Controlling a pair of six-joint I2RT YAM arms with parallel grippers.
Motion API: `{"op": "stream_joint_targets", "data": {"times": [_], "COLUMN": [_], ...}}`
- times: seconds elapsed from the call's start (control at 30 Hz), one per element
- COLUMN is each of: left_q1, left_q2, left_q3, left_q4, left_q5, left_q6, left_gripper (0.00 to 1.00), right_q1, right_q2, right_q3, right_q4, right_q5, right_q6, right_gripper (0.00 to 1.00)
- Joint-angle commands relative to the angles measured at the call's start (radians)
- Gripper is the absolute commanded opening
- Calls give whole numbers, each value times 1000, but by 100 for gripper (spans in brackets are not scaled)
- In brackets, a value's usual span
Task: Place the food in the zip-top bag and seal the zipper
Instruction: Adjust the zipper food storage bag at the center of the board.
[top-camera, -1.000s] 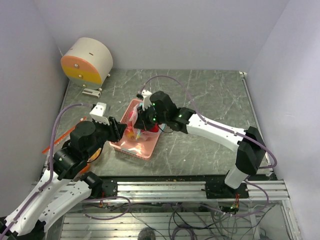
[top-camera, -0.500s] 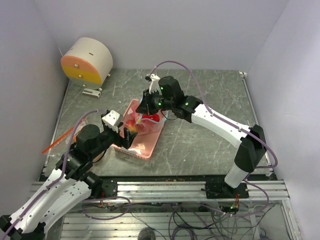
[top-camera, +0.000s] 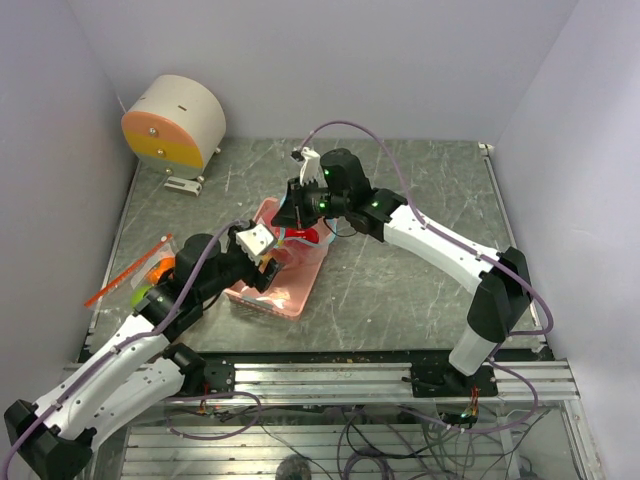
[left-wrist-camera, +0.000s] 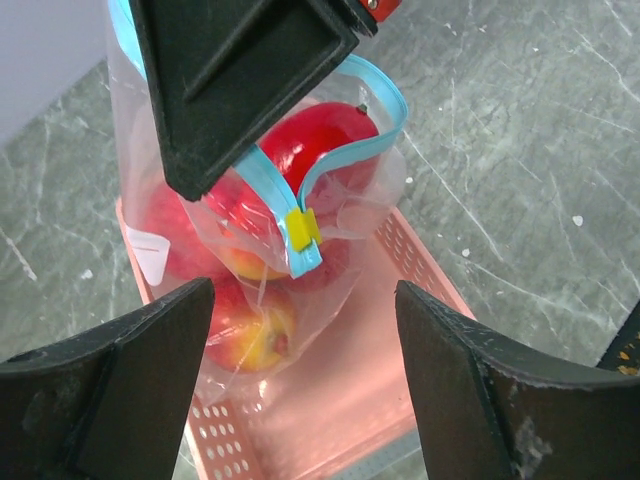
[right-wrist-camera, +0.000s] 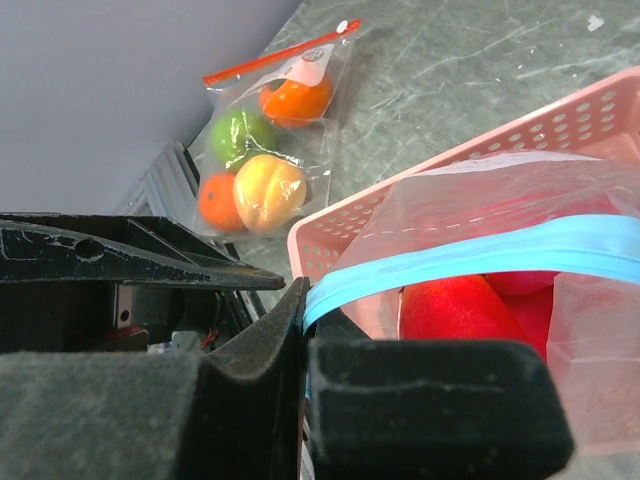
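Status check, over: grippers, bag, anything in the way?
Right gripper shut on the zipper. Left gripper open, facing the bag. Red apples inside, mouth unsealed. Nothing blocking.

Red, teal and pink on grey stone.
Red apples (left-wrist-camera: 312, 145) show through the clear bag (left-wrist-camera: 372, 192); its zipper (left-wrist-camera: 268, 188) is teal-blue with a yellow slider (left-wrist-camera: 299, 229). The basket (left-wrist-camera: 415, 262) is pink, dotted with holes; the table (left-wrist-camera: 530, 150) grey, white-veined. A second bag (right-wrist-camera: 315, 120) has a red strip.
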Motion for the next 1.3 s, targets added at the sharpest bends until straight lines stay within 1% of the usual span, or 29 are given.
{"op": "stream_joint_targets", "data": {"times": [0.0, 0.1, 0.3, 0.47, 0.53, 0.57, 0.6, 0.63, 0.67, 0.77, 0.83, 0.93, 0.97, 1.03, 1.13, 1.2, 1.27], "left_q1": [-4, -5, -21, -40, -42, -43, -43, -43, -43, -43, -43, -43, -43, -43, -43, -43, -43], "left_q2": [1, 16, 78, 96, 92, 89, 90, 93, 97, 102, 93, 72, 66, 51, 22, 10, 4], "left_q3": [13, 8, 1, -1, -6, -9, -9, -7, -3, 10, 10, 11, 14, 21, 20, 20, 24], "left_q4": [108, 134, 152, 144, 152, 158, 160, 154, 148, 138, 143, 141, 132, 108, 87, 73, 59], "left_q5": [8, -19, 7, -62, -82, -88, -92, -98, -104, -131, -143, -167, -187, -250, -326, -352, -358], "left_q6": [59, 50, 29, 27, 29, 28, 26, 24, 22, 9, 4, -2, -7, -24, -41, -46, -52], "left_gripper": [81, 76, 70, 64, 57, 52, 43, 32, 24, 9, 7, 7, 7, 7, 7, 7, 7], "right_q1": [-10, -9, -11, -14, -15, -16, -16, -17, -17, -19, -20, -22, -23, -28, -29, -30, -29], "right_q2": [4, 6, 9, 3, -3, -6, -7, -8, -9, -15, -18, -23, -29, -56, -135, -196, -247], "right_q3": [36, 31, 32, 22, 15, 10, 8, 6, 4, -6, -14, -14, -13, -21, -56, -79, -102], "right_q4": [49, 60, 78, 94, 102, 104, 106, 106, 107, 116, 121, 104, 86, 57, 40, 20, -5], "right_q5": [-47, -63, -77, -89, -92, -95, -97, -97, -98, -101, -102, -96, -84, -41, 30, 85, 153], "right_q6": [8, 14, 32, 45, 47, 50, 50, 51, 51, 56, 59, 39, 22, -19, -75, -102, -126], "right_gripper": [0, 0, 0, 0, 0, 0, 0, 0, 0, 0, 0, 0, 6, 29, 52, 62, 67]}}
